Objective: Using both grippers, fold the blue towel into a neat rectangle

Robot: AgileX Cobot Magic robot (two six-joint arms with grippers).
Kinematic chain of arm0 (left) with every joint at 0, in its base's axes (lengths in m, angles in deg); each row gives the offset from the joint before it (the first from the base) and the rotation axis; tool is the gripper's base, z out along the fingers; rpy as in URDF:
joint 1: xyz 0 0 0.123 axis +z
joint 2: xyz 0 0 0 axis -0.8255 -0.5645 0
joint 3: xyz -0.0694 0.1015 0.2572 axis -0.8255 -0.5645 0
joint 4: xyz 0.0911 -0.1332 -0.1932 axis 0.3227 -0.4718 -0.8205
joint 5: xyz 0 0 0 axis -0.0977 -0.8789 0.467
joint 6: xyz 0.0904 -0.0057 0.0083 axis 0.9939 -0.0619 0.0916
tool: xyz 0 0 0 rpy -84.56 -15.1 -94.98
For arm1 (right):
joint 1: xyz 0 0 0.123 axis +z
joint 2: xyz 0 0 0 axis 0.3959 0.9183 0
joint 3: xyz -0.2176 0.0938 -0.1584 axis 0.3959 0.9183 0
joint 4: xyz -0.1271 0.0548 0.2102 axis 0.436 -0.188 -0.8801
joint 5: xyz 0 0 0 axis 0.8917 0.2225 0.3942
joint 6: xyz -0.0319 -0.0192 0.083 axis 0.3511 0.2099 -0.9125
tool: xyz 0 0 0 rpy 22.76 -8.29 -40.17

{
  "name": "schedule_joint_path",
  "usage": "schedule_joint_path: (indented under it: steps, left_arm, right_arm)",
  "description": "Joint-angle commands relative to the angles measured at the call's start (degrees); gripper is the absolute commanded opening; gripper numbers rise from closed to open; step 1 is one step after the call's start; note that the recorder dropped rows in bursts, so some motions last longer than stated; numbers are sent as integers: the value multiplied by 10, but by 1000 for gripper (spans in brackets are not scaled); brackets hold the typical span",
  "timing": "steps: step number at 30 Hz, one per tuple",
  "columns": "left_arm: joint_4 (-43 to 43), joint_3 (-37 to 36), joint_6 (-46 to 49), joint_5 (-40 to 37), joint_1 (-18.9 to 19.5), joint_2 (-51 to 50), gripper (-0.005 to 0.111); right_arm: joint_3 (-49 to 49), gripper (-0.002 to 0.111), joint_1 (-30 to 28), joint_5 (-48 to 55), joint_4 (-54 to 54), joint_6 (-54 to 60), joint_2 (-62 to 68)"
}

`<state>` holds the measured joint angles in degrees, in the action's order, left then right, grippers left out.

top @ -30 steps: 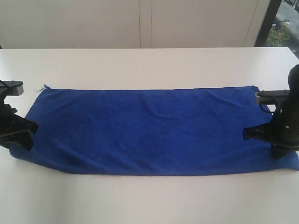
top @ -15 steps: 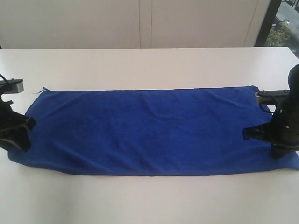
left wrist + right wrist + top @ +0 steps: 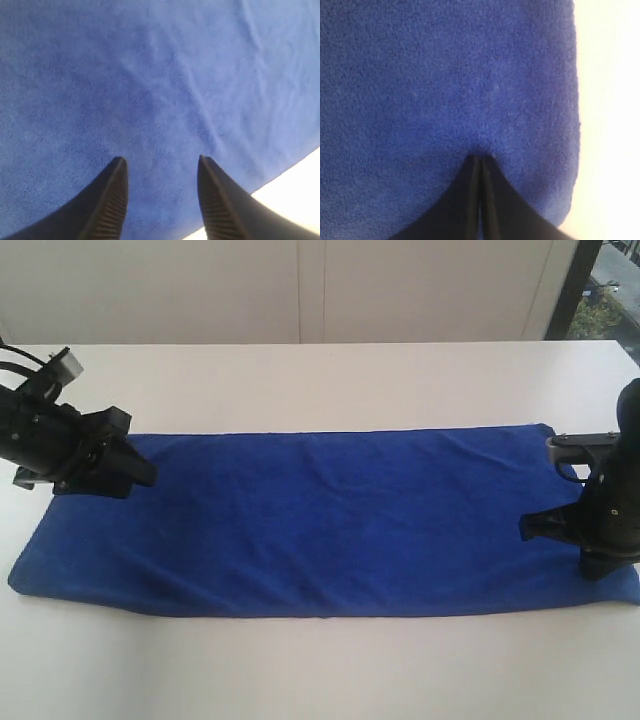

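Surface: a smooth white tabletop (image 3: 320,380), matte, fills the scene. Behind its far edge runs a pale panelled wall (image 3: 300,290); at the far right stands a dark-framed window (image 3: 600,290) with greenery outside.

Task item: the deep royal-blue, long rectangular microfibre towel (image 3: 330,520) lies spread in a single layer on the middle of the table, its long sides running left to right. The pile is soft and fuzzy, with shallow creases across the middle. The near left edge curves a little.

Left gripper (image 3: 140,470): black, tilted, over the towel's far left corner. In the wrist view its jaws (image 3: 160,165) stand apart, and the ribbed black fingers (image 3: 112,200) have only cloth beneath them; nothing is held.

Right gripper (image 3: 525,527): black with a grey-silver fitting, at the towel's right end. In the wrist view its jaws (image 3: 480,160) are closed together, tips touching the cloth. Whether any fabric is pinched between them cannot be told.
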<state>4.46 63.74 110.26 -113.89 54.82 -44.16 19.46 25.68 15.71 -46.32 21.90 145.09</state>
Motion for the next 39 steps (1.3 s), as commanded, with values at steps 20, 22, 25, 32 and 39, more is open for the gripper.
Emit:
schedule_joint_path:
  steps: [20, 22, 25, 32, 39]
  left_arm:
    - [364, -95, -254, 87, 1, 14, 40]
    - [377, -95, -255, 71, 1, 14, 39]
    - [393, -94, -257, 37, 1, 14, 36]
    - [434, -66, -257, -13, 1, 14, 36]
    - [435, -65, -256, 34, 1, 15, 36]
  right_arm:
    - [5, 0, -2, -29, 3, 0, 8]
    - [5, 0, -2, -29, 3, 0, 8]
    - [5, 0, -2, -29, 3, 0, 8]
    - [5, 0, -2, -27, 3, 0, 8]
    - [4, 0, -2, -16, -4, 0, 8]
